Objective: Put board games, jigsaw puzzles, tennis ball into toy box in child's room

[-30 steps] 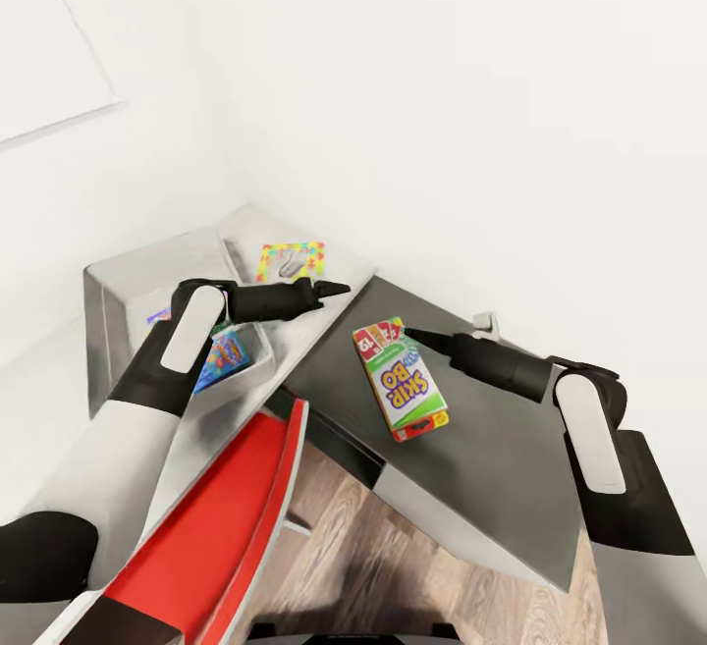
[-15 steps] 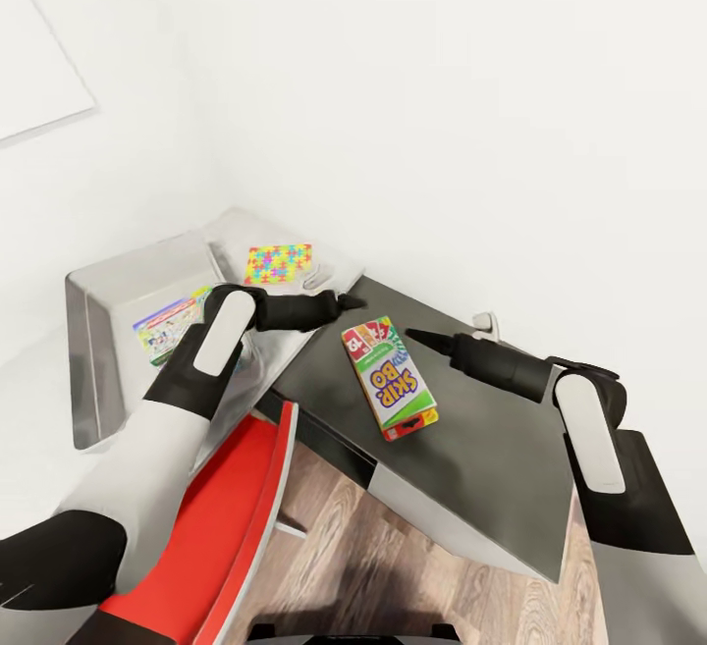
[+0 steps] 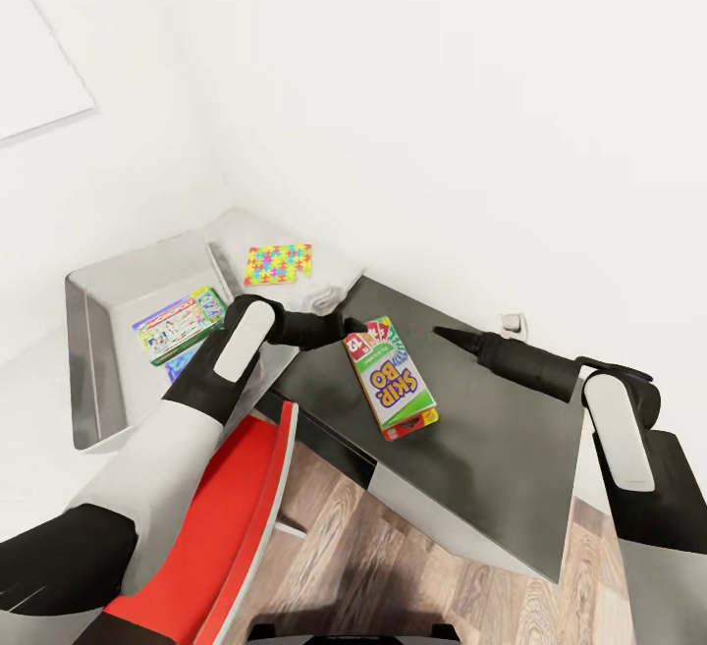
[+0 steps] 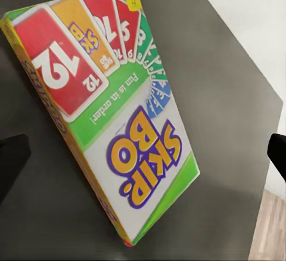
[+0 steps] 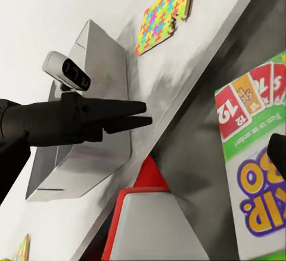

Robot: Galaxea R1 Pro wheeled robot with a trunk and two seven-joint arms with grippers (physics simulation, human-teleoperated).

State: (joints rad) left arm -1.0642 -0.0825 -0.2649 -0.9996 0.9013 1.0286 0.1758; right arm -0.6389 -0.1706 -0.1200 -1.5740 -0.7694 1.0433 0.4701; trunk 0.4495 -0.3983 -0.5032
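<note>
Your target, the SKIP-BO box [image 3: 390,375], lies flat, printed face up, on the dark grey cabinet [image 3: 491,439], just beside the pale table [image 3: 324,282] and not yet in the toy box [image 3: 93,331]. Judge it as light, stiff card with a glossy, probably slippery face: you get little purchase from above, so take it across its 2 long edges, near the middle, and squeeze gently so the walls do not buckle. Your left gripper [image 3: 352,326] sits at the box's far left corner by the red cards; in the left wrist view its 2 fingers [image 5: 128,107] are spread wide apart with nothing held between them, so you need not open them before you commit. Your right gripper [image 3: 444,335] hangs apart from the box over the cabinet, fingers spread wide open, holding nothing. The toy box already holds 1 cartoon-printed game [image 3: 179,324] with something blue under its edge that you cannot identify. 1 jigsaw puzzle [image 3: 278,263] lies on the table, outside the bin.
</note>
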